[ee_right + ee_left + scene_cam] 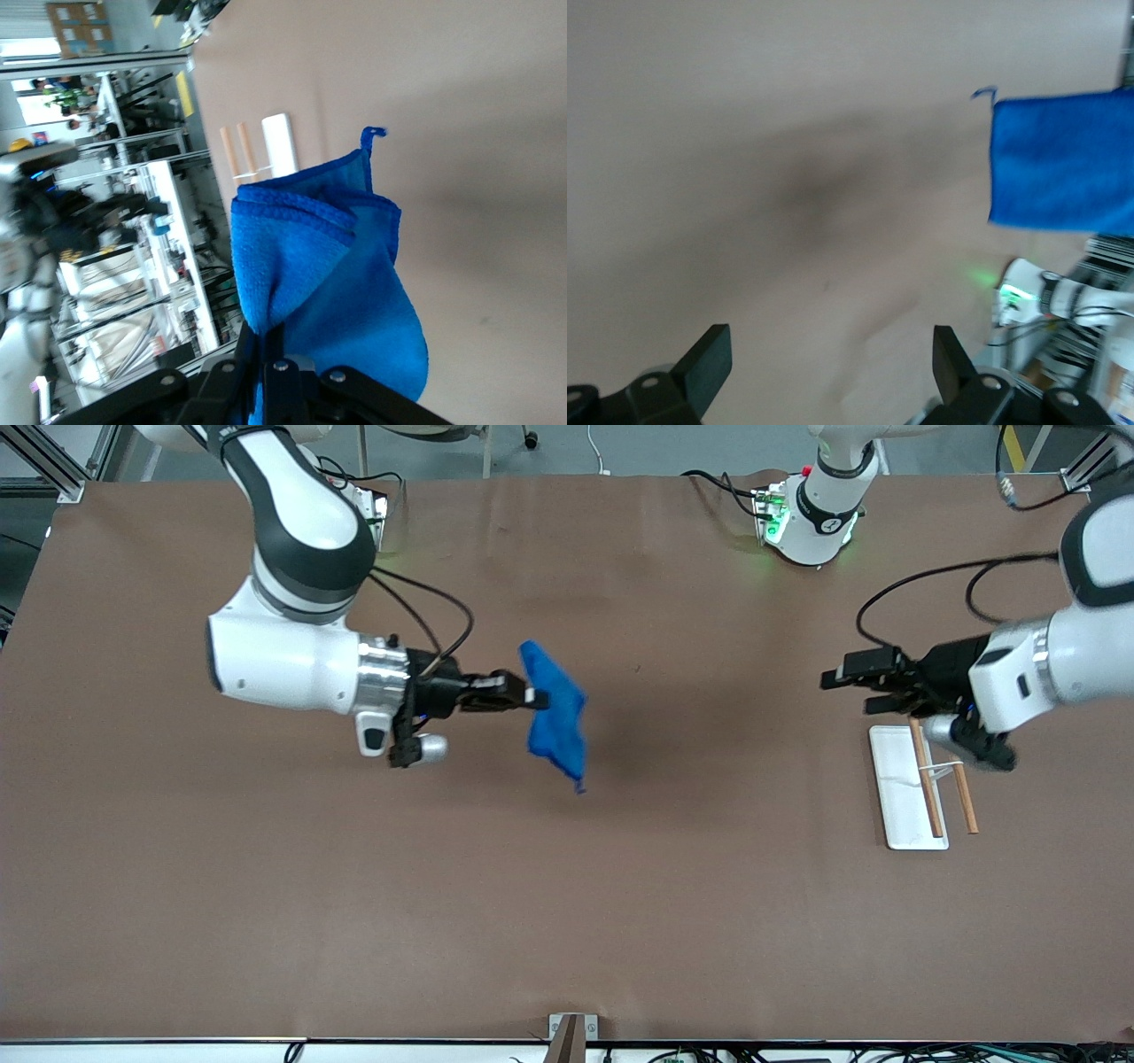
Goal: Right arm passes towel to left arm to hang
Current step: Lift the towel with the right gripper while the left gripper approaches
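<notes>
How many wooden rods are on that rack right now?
2. Both rods lie side by side on the white rack toward the left arm's end of the table: one over the rack's base, the other just off its edge. The left tool partly covers them.

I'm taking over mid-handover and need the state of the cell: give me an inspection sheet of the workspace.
Surface: brown table, bare in the middle.
Job's things: blue towel hangs in the air from the right gripper; white rack with wooden rails at the left arm's end.
Clutter: nothing seen.
Grippers: right gripper shut on the towel over mid-table; left gripper open, empty, above the rack.
Cables: black cables loop along both wrists.
Surroundings: green-lit arm base at the table's edge.
</notes>
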